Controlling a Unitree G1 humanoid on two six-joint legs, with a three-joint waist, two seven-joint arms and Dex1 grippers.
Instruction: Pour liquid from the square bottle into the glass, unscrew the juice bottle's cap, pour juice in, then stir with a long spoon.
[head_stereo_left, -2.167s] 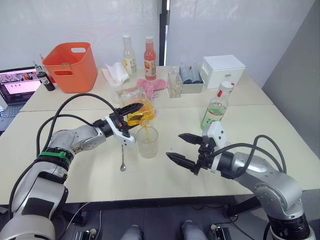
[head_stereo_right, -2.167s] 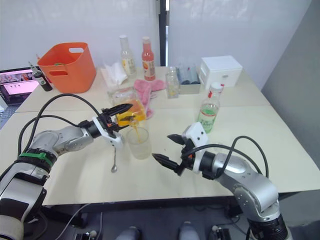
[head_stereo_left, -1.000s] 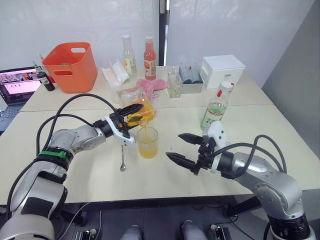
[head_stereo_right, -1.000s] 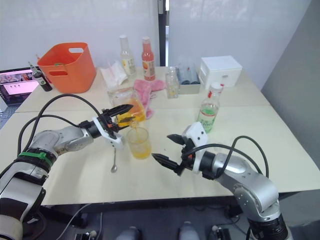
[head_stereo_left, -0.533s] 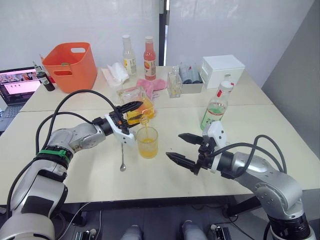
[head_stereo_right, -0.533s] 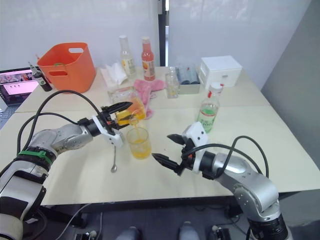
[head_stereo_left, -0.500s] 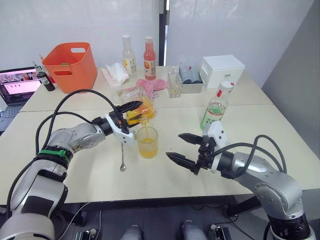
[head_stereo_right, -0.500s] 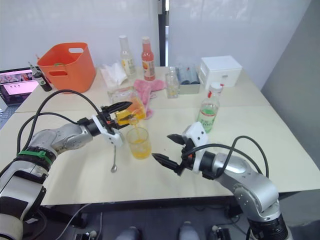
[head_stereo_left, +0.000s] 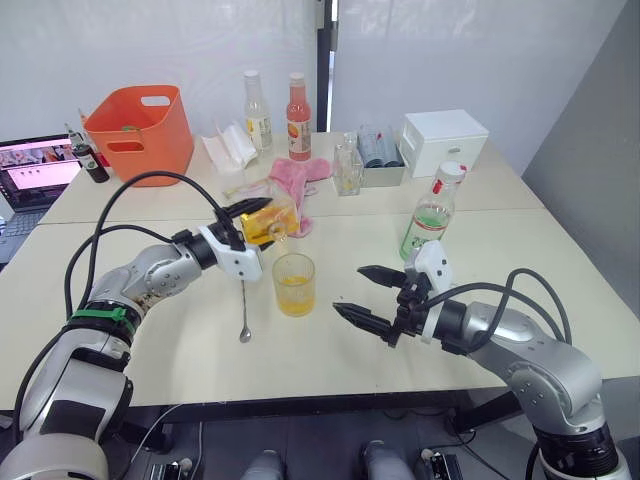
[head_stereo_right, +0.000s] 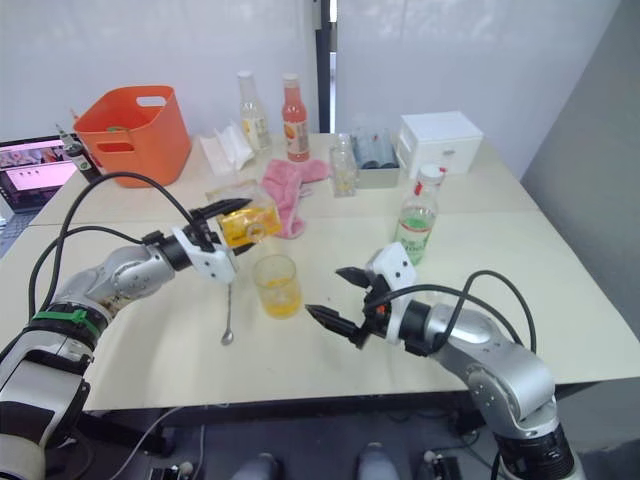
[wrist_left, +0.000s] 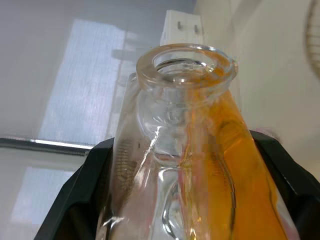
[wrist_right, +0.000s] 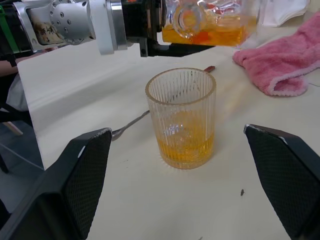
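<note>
The ribbed glass (head_stereo_left: 294, 284) stands mid-table, about a third full of orange liquid. My left gripper (head_stereo_left: 250, 220) is shut on the square bottle (head_stereo_left: 268, 221), which lies nearly level just above and to the left of the glass, with no stream falling from its mouth (wrist_left: 186, 65). To the right of the glass my right gripper (head_stereo_left: 350, 290) hangs open and empty. The juice bottle (head_stereo_left: 432, 215) stands upright behind that gripper, its white cap (head_stereo_left: 453, 172) on. The long spoon (head_stereo_left: 244, 310) lies flat on the table left of the glass (wrist_right: 181, 117).
A pink cloth (head_stereo_left: 300, 180) lies behind the glass. At the back stand an orange bucket (head_stereo_left: 142, 130), a pale yellow bottle (head_stereo_left: 259, 110), an orange-red bottle (head_stereo_left: 299, 100), a tissue (head_stereo_left: 232, 148), a clear cup (head_stereo_left: 348, 170) and a white box (head_stereo_left: 445, 140). A laptop (head_stereo_left: 35, 165) sits far left.
The orange stream into the glass has stopped. My left gripper has tipped the square bottle back toward level. The right gripper has stayed put.
</note>
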